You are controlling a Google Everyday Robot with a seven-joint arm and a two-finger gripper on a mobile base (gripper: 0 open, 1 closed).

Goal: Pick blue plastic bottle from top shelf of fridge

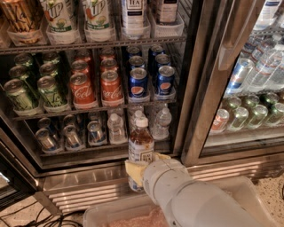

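Since the yellow-padded gripper [144, 166] pinches the clear, white-capped plastic tea bottle [141, 142] at its label, it hangs upright before the stainless-steel fridge [88, 178].

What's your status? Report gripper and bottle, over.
Gripper shut on blue plastic bottle, low before the fridge. Bottle upright, out of the top shelf. Nothing blocking.

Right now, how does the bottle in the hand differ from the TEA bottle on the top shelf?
The blue plastic bottle is gripped by the hand, low outside the fridge; the TEA bottle stands in a tray on the top shelf. The held one shows its white cap; the other's top is cropped. Both are upright, with dark-and-white labels.
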